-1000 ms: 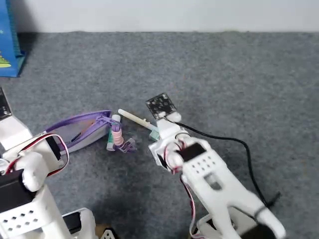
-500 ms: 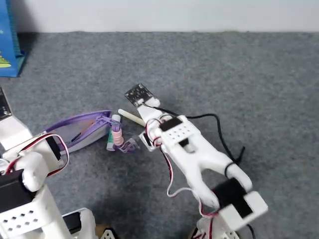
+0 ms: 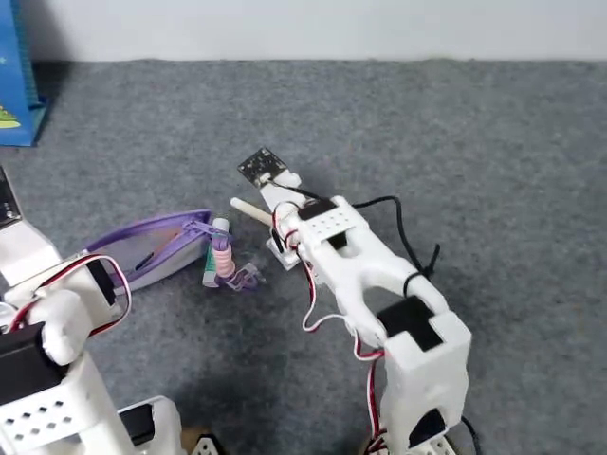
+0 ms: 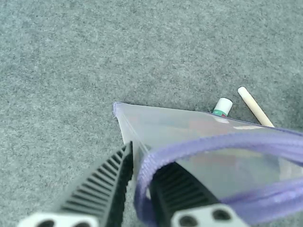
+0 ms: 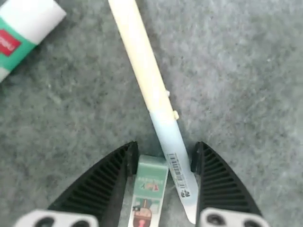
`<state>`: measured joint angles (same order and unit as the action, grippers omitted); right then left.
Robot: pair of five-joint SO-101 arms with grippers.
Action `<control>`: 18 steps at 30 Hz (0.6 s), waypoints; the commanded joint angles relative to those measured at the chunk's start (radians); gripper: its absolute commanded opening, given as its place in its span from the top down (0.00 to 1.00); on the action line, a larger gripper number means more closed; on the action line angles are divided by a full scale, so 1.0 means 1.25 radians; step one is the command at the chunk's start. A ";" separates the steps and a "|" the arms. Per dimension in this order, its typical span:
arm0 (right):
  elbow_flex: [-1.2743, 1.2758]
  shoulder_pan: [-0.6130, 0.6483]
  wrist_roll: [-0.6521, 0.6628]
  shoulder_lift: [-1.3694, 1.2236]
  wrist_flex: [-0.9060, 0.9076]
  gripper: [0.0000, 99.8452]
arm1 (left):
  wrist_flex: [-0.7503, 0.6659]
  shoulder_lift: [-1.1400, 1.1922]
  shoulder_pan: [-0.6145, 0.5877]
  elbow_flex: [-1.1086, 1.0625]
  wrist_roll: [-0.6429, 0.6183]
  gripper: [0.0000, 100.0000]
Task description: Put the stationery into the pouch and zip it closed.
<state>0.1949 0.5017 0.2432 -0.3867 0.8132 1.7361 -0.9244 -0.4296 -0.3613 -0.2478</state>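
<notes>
L gripper [image 4: 141,164] clamped on purple pouch [image 4: 199,137] rim, glue stick [image 4: 222,105] & small pink item [image 3: 224,258] at pouch mouth, cream pen [image 5: 142,71] just beyond w/ green eraser [image 5: 150,189] alongside, R gripper [image 5: 164,149] spread wide astride both, blue box [image 3: 14,85] well behind pouch, grey table [image 3: 474,142].

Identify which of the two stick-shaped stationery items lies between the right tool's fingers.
The long cream and pale-blue plastic pen: its blue end sits inside the open right tool. The short white glue stick with a green band lies apart, beyond it.
</notes>
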 commanded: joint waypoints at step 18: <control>-0.163 -0.149 0.015 -0.012 0.296 0.99 | 0.014 0.009 0.007 -0.007 -0.005 0.99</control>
<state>0.0184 0.3575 0.2478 -0.4649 1.1354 1.7361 -0.9244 -0.4296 -0.3613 -0.2478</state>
